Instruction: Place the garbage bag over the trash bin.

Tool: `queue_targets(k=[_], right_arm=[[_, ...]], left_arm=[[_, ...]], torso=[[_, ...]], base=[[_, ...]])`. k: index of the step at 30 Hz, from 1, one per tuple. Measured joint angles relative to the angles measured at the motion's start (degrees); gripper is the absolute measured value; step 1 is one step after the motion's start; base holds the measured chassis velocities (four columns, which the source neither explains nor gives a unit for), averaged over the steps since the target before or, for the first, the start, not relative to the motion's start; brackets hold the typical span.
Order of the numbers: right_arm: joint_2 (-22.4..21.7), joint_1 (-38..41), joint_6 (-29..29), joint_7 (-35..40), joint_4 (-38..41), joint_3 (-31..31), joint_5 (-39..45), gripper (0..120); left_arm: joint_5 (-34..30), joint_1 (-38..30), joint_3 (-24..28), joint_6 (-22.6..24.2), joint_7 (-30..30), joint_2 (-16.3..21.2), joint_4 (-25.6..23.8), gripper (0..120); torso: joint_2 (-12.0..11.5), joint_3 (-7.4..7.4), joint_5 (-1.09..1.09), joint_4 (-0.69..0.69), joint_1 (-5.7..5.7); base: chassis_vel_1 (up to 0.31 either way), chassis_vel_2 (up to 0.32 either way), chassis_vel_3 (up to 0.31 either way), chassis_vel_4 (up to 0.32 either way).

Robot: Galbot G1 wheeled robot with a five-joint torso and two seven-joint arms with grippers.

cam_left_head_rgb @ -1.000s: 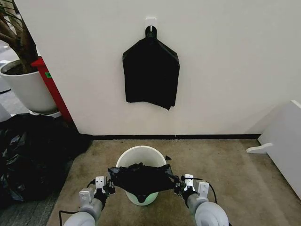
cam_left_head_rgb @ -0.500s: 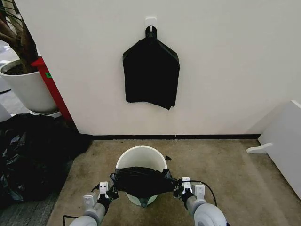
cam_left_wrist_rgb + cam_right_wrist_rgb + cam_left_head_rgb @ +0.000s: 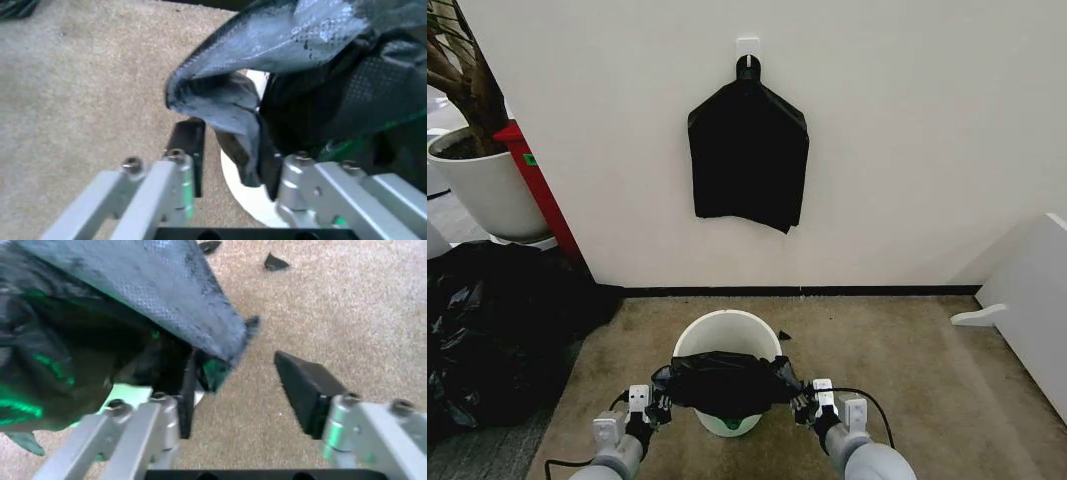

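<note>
Both grippers had drawn back toward the robot | left gripper (image 3: 659, 407) and right gripper (image 3: 803, 404) stood with fingers spread apart, bag edges draped between them | garbage bag (image 3: 725, 381) stretched over near rim of trash bin (image 3: 724, 331) | carpet (image 3: 907, 370) beneath.

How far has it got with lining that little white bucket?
Partly there. The garbage bag is stretched between the left gripper and right gripper, draped over the near side of the trash bin. The far rim is bare, so it needs pulling fully over.
</note>
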Motion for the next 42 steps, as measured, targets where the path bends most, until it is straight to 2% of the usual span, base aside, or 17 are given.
queue_targets(k=[2, 5, 9, 10, 11, 15, 17, 23, 28, 35, 42], right_arm=[[-0.43, -1.17, -0.07, 0.07, 1.54, 0.41, 0.00, 53], [-0.73, -2.25, -0.08, 0.10, 2.79, 0.66, -0.07, 60], [-0.76, -5.08, 0.16, 0.08, 4.58, 0.91, -1.60, 78], [-0.76, -5.08, 0.16, 0.08, 4.58, 0.91, -1.60, 78], [-0.67, -5.79, 0.40, 0.07, 4.94, 0.93, -2.20, 83], [-0.38, -7.89, 1.02, 0.03, 6.10, 0.98, -3.69, 97], [-0.12, -8.86, 1.38, 0.03, 6.70, 0.98, -4.30, 100], [0.03, -10.71, 2.11, 0.03, 7.63, 0.94, -5.40, 100], [0.09, -11.92, 2.68, -0.02, 7.86, 0.97, -6.31, 100], [0.64, -12.37, 3.26, -0.23, 7.39, 0.44, -7.21, 100], [1.19, -12.59, 3.86, -0.23, 6.80, -0.20, -7.79, 100]], left_arm=[[0.53, 1.57, -0.51, 0.10, -0.04, 0.09, -0.92, 43], [1.09, 2.85, -0.77, 0.10, 0.14, 0.08, -1.48, 46], [3.02, 6.26, -1.20, -0.53, 2.89, -0.30, -2.00, 66], [3.02, 6.26, -1.20, -0.53, 2.89, -0.30, -2.00, 66], [3.42, 6.97, -1.29, -1.04, 4.08, -0.34, -2.00, 69], [4.00, 7.76, -1.57, -2.83, 7.23, -0.32, -1.08, 86], [4.39, 7.64, -1.62, -3.89, 8.78, -0.31, 0.23, 95], [4.78, 7.51, -2.36, -7.15, 13.49, 1.32, 4.16, 100], [3.45, 6.62, -4.67, -8.35, 13.79, 2.39, 5.07, 100], [-0.19, 4.39, -7.82, -7.50, 13.73, 2.86, 3.47, 100], [-0.58, 2.80, -7.62, -7.08, 14.75, 4.21, 5.06, 100]], torso=[[0.00, 0.00, 0.00, 0.00, 0.00], [0.00, 0.00, 0.00, 0.00, 0.00], [0.00, 0.00, 0.00, 0.00, 0.00], [0.00, 0.00, 0.00, 0.00, 0.00], [0.00, 0.00, 0.00, 0.01, 0.00], [0.00, 0.00, 0.00, 0.00, 0.00], [0.00, 0.00, 0.00, 0.00, 0.00], [0.00, 0.00, -0.01, 0.00, 0.00], [0.00, 0.00, -0.01, 0.00, 0.00], [0.00, 0.00, 0.00, 0.00, 0.00], [0.00, 0.01, -0.01, -0.01, 0.00]], base=[[0.000, 0.000, 0.000, 0.000], [0.000, 0.000, 0.000, 0.000], [0.000, 0.000, 0.000, 0.000], [0.000, 0.000, 0.000, 0.000], [0.000, 0.000, 0.000, 0.000], [0.000, 0.000, 0.000, 0.000], [0.000, 0.000, 0.000, 0.000], [0.000, 0.000, 0.000, 0.000], [0.000, 0.000, 0.000, 0.000], [0.000, 0.000, 0.000, 0.000], [0.000, 0.000, 0.000, 0.000]])
